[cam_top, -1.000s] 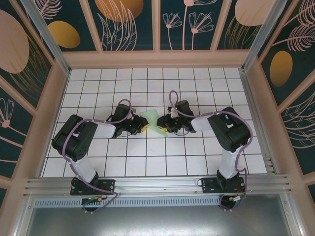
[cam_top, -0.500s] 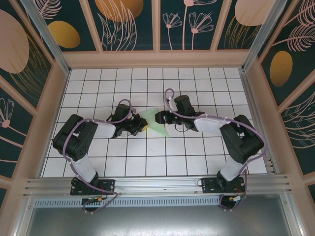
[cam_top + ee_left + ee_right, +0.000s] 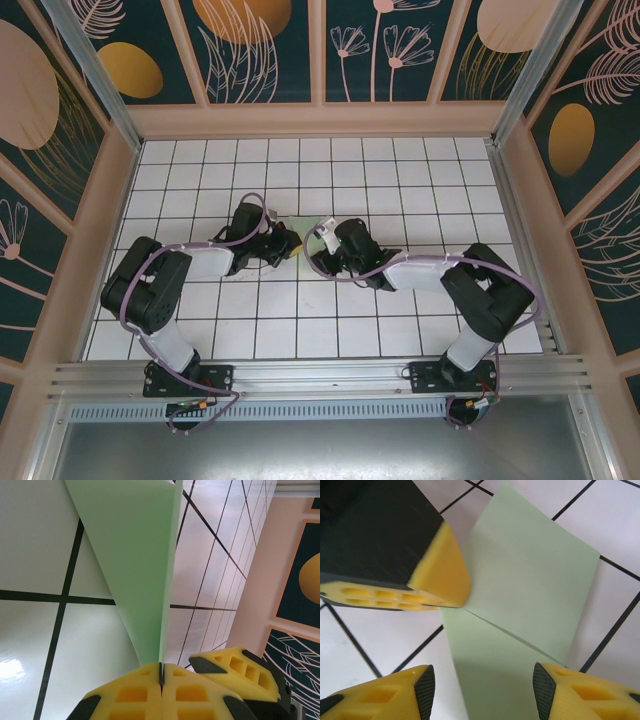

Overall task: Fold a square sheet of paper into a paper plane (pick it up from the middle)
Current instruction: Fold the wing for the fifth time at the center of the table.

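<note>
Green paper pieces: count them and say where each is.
1: the green paper, pinched in the left gripper, the open right gripper close by. Others could hide beneath the arms.

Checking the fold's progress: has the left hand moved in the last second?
Yes. Against the table grid, the left hand, shut on the paper, has shifted slightly toward the back wall.

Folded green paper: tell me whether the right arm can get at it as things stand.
Probably yes. The right end effector has its jaws open just short of the paper, with nothing between them. The left end effector, shut on one edge, crowds only that side.
</note>
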Robot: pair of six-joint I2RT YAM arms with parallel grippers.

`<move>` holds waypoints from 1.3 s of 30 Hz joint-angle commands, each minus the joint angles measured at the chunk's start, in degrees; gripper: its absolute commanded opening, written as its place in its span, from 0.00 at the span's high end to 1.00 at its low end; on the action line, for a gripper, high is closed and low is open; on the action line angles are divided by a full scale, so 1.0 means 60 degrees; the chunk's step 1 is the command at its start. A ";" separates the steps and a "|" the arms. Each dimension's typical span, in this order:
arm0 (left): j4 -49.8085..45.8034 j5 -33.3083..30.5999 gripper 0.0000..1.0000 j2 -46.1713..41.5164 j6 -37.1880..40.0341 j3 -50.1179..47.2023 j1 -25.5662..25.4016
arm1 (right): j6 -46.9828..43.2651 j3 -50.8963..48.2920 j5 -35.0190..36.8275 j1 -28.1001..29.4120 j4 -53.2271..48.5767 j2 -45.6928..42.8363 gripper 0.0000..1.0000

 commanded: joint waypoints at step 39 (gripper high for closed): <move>-0.0418 0.0028 0.90 -0.0209 -0.0155 0.0305 -0.0083 | -0.2823 -0.0319 0.1237 0.0531 0.3400 0.1692 0.74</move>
